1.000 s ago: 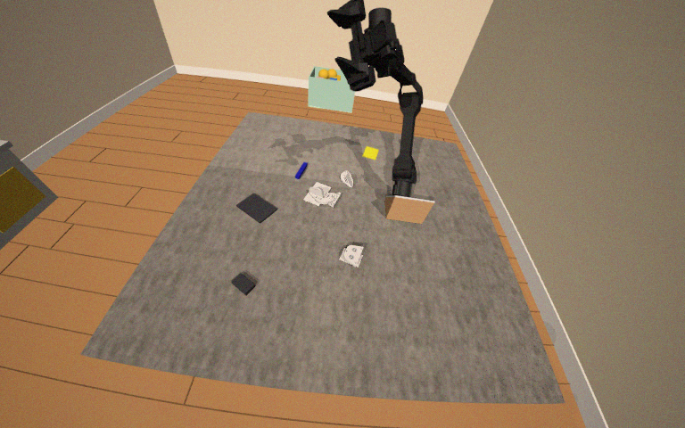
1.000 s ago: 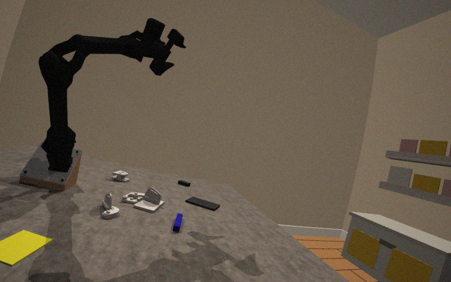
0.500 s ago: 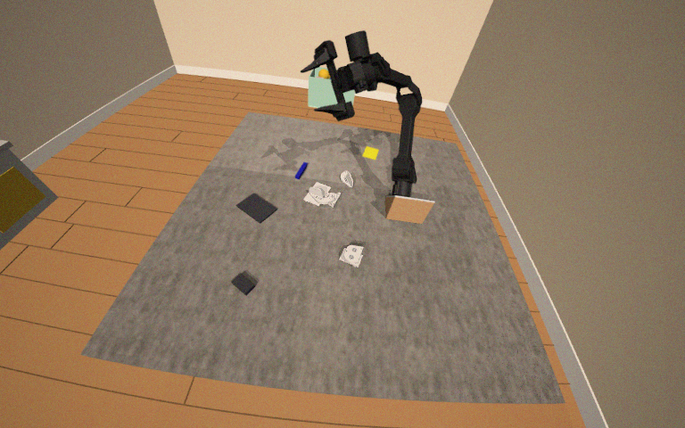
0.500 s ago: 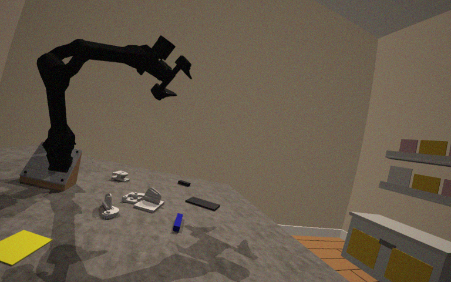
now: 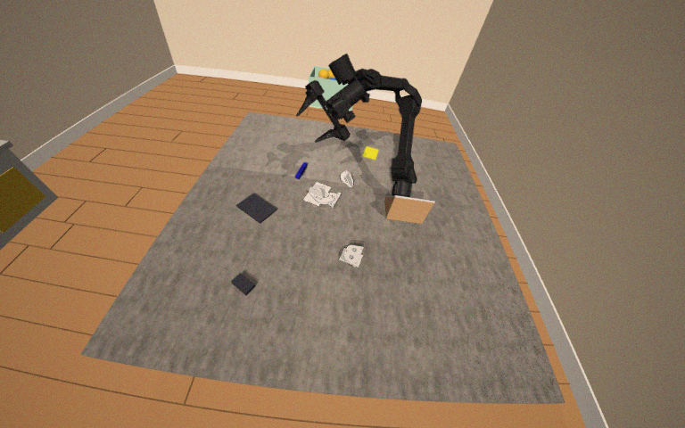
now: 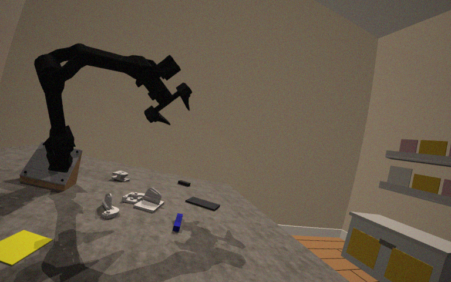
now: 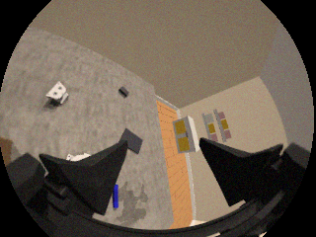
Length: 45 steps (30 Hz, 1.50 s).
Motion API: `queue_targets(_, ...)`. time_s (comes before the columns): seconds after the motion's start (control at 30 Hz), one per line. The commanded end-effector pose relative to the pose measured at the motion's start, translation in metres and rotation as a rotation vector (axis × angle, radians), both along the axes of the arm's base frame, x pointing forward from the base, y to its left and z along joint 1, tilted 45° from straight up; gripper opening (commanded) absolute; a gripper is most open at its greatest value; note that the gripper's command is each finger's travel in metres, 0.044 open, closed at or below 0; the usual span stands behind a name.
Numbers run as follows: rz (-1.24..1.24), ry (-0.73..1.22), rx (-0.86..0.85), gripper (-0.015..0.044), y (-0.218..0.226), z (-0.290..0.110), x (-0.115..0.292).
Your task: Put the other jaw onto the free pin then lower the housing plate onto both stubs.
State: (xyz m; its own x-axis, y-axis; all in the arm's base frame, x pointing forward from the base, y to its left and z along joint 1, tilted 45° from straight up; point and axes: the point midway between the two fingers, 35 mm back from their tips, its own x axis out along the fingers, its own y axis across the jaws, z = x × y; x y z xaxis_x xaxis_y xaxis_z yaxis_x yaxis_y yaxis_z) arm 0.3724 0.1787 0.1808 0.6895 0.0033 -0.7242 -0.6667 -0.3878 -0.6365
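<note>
My gripper (image 5: pixel 307 127) (image 6: pixel 179 117) (image 7: pixel 164 142) is open and empty, high above the grey surface, with its fingers wide apart. The white base (image 5: pixel 322 193) (image 6: pixel 148 207) lies on that surface, with a jaw with a raised part on it; its far end shows small round features, but pins and teeth are too small to tell apart. The loose white jaw (image 5: pixel 347 177) (image 6: pixel 110 212) lies beside the base, apart from it. The white housing plate (image 5: pixel 351 254) (image 6: pixel 120 176) (image 7: pixel 58 92), with two round holes, lies separately. In the wrist view a finger hides most of the base.
A blue bar (image 5: pixel 301 170) (image 6: pixel 178 222) (image 7: pixel 116 197), a dark flat slab (image 5: pixel 257 207) (image 6: pixel 202 203) (image 7: pixel 131 141), a small dark block (image 5: pixel 244 283) (image 6: pixel 184 183) (image 7: pixel 123 92) and a yellow square (image 5: pixel 370 152) (image 6: pixel 23 247) lie around. A green bin (image 5: pixel 330 88) stands behind the gripper.
</note>
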Motion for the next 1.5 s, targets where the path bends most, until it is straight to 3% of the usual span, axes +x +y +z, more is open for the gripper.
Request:
queue_targets(0.0,-0.047,0.05,-0.082,0.044,-0.029,-0.011,-0.006)
queue_targets(0.9,-0.285,0.53,-0.575,0.044,-0.204,-0.051,-0.1)
queue_targets(1.27,-0.322,0.767,-0.732,0.044,-0.253,-0.049,-0.153)
queue_targets(1.47,-0.323,0.781,-0.741,0.044,-0.256,-0.048,-0.156)
